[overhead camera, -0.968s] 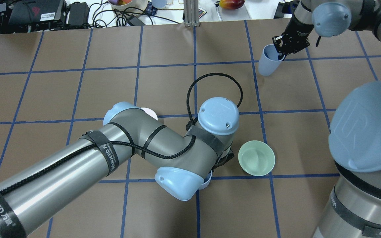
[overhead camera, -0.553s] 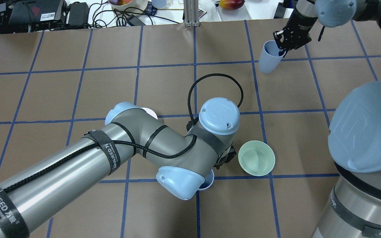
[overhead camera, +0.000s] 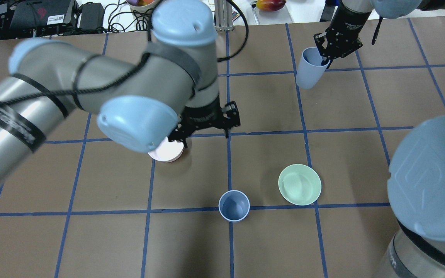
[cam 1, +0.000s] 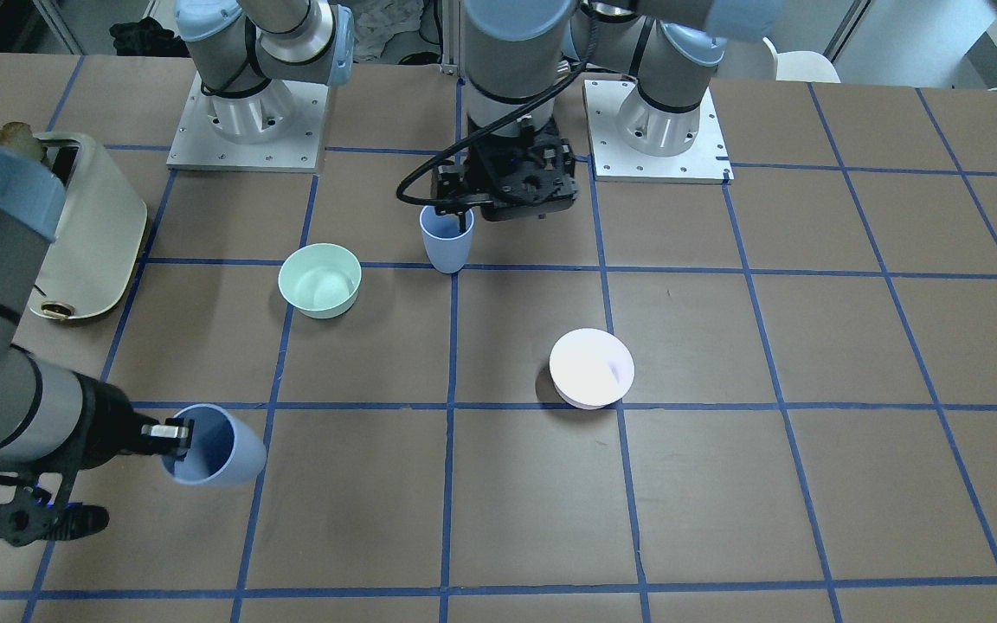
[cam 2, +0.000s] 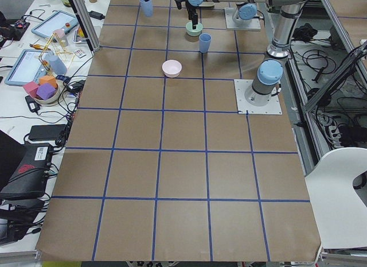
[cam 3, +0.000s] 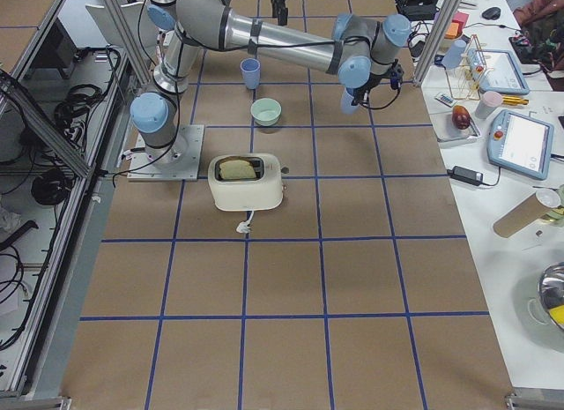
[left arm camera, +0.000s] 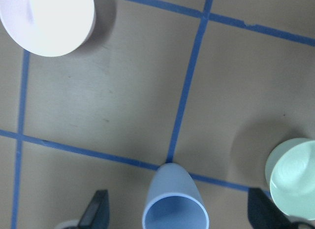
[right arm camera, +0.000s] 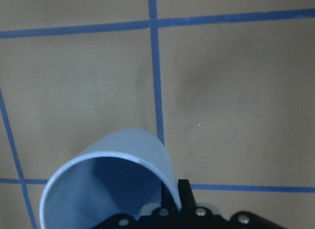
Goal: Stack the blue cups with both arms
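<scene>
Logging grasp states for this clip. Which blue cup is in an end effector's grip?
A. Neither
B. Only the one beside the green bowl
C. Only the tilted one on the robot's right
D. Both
C: the right end effector clamps the rim of the tilted blue cup, while the other blue cup stands free beside the green bowl, with the left end effector open and clear of it.

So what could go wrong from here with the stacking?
The right fingers pinch the carried cup at one side of its rim and it hangs tilted, so it may slip or meet the standing cup crooked. The left fingers are open and still moving up and away from that cup, so the arms could clash there. The green bowl beside it could get knocked.
</scene>
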{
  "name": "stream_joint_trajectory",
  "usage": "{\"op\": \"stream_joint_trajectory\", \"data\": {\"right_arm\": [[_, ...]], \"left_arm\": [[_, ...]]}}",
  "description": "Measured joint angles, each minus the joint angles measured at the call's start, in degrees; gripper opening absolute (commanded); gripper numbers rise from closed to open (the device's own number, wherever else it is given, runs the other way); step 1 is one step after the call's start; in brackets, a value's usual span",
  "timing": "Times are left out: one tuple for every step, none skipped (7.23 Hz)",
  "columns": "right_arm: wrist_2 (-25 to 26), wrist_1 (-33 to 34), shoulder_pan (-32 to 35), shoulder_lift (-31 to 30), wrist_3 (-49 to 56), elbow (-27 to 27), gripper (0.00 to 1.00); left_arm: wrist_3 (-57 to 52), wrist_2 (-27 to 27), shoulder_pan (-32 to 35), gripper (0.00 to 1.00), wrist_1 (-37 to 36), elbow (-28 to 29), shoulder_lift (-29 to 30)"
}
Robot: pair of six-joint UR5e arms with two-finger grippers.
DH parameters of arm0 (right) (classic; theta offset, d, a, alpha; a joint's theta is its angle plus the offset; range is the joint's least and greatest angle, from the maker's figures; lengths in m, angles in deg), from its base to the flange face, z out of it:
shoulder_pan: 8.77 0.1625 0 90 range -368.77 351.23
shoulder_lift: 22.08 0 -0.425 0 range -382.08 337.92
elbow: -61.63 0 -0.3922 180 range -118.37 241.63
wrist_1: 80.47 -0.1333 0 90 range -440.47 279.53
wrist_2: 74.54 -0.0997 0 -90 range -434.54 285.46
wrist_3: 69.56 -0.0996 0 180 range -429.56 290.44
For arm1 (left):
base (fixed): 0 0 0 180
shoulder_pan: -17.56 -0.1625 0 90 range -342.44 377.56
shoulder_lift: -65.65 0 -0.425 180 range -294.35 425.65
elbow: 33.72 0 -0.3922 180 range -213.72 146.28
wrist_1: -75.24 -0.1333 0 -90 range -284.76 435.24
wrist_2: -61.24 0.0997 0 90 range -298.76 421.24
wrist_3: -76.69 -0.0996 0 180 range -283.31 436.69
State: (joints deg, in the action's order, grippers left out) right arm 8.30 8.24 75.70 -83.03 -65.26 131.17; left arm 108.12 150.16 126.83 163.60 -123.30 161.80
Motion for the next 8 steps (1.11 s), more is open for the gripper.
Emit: {"op": "stream_joint_trajectory", "data": {"right_arm": [[0.0,-3.7,1.8,-3.2,-1.0,1.3,0.00],[0.0,-7.3,3.7,-7.0,-2.4,3.8,0.00],[-0.1,-9.8,6.0,-10.7,-4.8,7.3,0.00],[-0.2,-10.8,8.7,-14.0,-8.0,11.6,0.00],[-0.3,-10.9,11.8,-16.8,-10.7,15.7,0.00],[-0.4,-10.8,14.7,-18.8,-12.9,18.7,0.00],[-0.4,-10.7,16.9,-19.9,-14.8,20.5,0.00],[-0.5,-10.6,18.8,-20.4,-16.3,21.4,0.00]], "left_arm": [[-6.2,-0.1,-4.6,1.00,4.6,4.6,-0.8],[-12.6,-0.2,-8.7,1.00,7.2,7.7,-1.7],[-18.0,-0.6,-12.0,1.00,8.3,9.1,-2.4],[-22.2,-1.2,-14.6,1.00,8.2,9.5,-2.7],[-25.7,-1.4,-16.6,1.00,6.8,9.2,-2.6],[-28.3,-1.4,-17.8,1.00,4.6,8.2,-2.6],[-29.6,-1.4,-18.3,1.00,1.6,6.8,-3.0],[-30.3,-1.4,-18.4,1.00,-0.9,5.4,-3.3]]}}
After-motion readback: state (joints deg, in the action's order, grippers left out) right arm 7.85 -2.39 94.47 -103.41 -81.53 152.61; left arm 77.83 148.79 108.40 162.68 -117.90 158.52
